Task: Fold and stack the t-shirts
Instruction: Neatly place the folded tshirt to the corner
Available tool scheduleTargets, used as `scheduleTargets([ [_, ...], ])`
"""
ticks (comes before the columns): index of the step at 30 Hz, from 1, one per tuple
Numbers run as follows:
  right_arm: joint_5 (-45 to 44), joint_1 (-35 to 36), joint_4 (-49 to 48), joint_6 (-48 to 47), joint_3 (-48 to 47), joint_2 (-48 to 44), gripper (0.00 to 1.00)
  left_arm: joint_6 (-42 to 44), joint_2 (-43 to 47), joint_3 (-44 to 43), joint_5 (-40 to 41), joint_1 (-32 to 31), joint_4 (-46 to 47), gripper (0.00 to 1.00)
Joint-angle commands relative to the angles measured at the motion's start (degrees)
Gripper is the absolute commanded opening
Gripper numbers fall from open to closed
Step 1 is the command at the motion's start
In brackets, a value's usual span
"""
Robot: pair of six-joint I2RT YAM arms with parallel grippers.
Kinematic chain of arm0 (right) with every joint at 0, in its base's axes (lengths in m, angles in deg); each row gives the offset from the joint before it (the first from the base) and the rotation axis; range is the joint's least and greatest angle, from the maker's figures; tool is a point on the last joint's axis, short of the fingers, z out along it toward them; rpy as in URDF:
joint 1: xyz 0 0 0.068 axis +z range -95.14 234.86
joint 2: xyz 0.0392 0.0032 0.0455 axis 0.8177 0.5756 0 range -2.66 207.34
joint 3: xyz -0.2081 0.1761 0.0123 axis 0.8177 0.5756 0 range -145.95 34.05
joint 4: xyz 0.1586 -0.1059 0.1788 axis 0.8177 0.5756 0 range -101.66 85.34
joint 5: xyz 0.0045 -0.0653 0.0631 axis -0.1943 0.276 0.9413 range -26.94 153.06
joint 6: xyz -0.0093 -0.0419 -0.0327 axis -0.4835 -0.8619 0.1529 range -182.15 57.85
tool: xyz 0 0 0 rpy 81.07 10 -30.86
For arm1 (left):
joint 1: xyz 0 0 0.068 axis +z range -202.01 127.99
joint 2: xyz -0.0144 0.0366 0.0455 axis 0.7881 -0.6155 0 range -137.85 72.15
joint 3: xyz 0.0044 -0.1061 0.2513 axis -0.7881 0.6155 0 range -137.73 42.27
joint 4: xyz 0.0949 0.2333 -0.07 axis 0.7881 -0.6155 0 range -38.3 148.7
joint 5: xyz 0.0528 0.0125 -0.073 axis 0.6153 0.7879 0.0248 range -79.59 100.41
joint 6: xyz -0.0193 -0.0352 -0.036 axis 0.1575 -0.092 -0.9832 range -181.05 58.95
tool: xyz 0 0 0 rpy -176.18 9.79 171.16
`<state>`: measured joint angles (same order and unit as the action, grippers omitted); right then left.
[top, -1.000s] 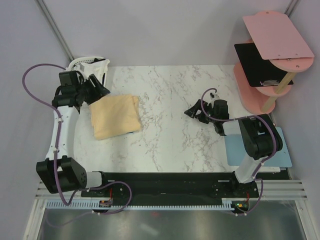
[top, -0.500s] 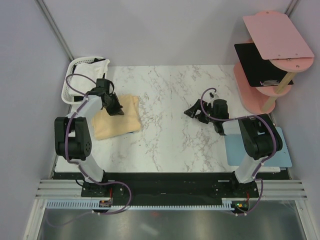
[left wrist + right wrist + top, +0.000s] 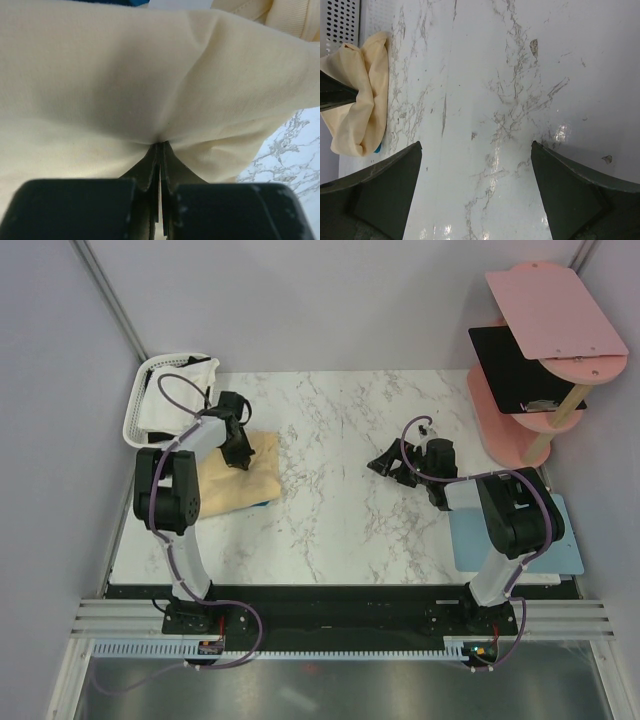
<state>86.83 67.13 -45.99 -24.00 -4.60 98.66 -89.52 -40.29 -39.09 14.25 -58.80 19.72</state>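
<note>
so, left hand: fingers pressed together, pinching a fold of the cream t-shirt; in the wrist view the cloth puckers right at the tips and spreads out above them.
left arm: reaches from its base up the left side of the table, wrist over the far part of the cream cloth.
cream t-shirt: on the left part of the table, just beside the basket; rumpled, lifted a bit where it's pinched, rest lying on the table.
teal t-shirt: only a thin sliver shows, poking out under the near-right edge of the cream one; can't tell how it's folded.
white t-shirt: bunched inside the basket, one part draped over the far rim.
basket: white, slotted, far-left corner of the table.
right hand: fingers spread wide, nothing betw. them; low over bare marble, right of centre, well apart from the shirts, pointing toward the cream one.
right wrist view: both dark fingers frame the marble; cream t-shirt, blue sliver & basket corner at far left.
mat: light blue, flat, at the table's right edge, partly under the right arm.
shelf: pink, tiered, far-right corner; black flat thing on the middle tier.
</note>
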Motion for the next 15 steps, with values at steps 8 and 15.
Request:
scheduleTargets([
  [8,0.22,0.73,7.87,-1.50,1.39,0.90,0.98,-6.60,4.50,12.79,1.62,-5.87,-3.47,0.02],
  [15,0.14,0.65,7.26,-0.98,1.83,0.99,0.98,-11.34,18.03,28.95,0.03,-7.97,-1.45,0.02],
])
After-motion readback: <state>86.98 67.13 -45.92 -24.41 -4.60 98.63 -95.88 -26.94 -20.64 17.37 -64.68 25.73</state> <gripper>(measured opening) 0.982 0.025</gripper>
